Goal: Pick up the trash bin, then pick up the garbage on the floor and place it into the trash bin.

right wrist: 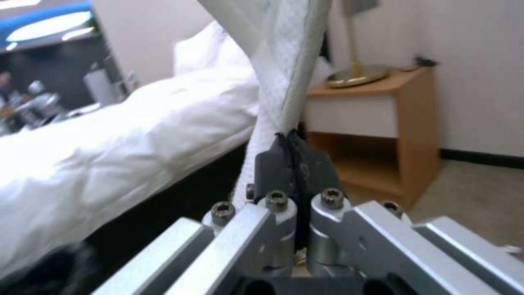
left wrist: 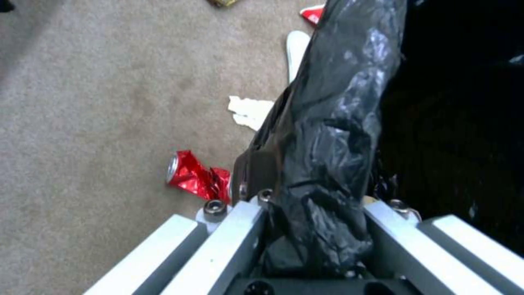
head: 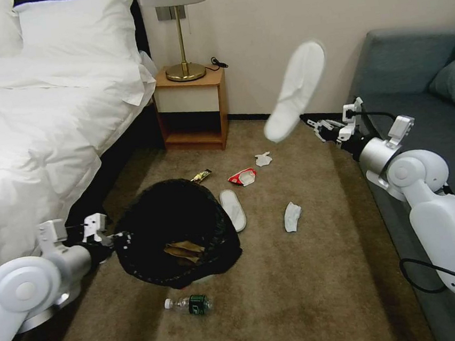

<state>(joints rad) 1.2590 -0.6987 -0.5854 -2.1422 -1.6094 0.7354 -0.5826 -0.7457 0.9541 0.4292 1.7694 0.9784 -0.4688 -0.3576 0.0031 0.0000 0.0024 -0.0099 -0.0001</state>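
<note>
Bedroom floor, tan carpet (head: 325, 290), with white-covered bed (head: 29, 120) on the robot's left, wooden nightstand (head: 192, 109) carrying a brass lamp (head: 184, 62) against the far wall, grey-blue sofa (head: 417, 82) on the right. Trash bin (head: 177, 231): round, lined with crinkly black bag, mouth tilted toward the camera, flat tan-brown paper visible inside; held at its rim on the robot's left side by the left gripper (head: 117, 238), jaws pinching the bagged rim, seen close in the left wrist view with black plastic (left wrist: 327, 164) bunched between the two grey fingers. Right gripper (head: 309, 122): raised above the floor near the sofa's front edge, jaws pressed together on one end of a white slipper (head: 296, 91), which stands up and away from it, tilted, in mid-air; the right wrist view shows the slipper's textured fabric (right wrist: 284, 82) clamped at the dark fingertips. Garbage remaining on the carpet: second white slipper (head: 233, 209) lying flat just beside the bin's right side; crumpled white tissue (head: 292, 216) further right; another white tissue (head: 263, 159) nearer the wall; red-and-white wrapper (head: 243, 177) between that tissue and the bin; gold-brown snack packet (head: 201, 175) just beyond the bin's far rim; clear bottle (head: 189, 304) with green label and white cap, lying on its side just in front of the bin. The left wrist view additionally shows a crushed red can (left wrist: 194, 178) on the carpet close by the gripper.
</note>
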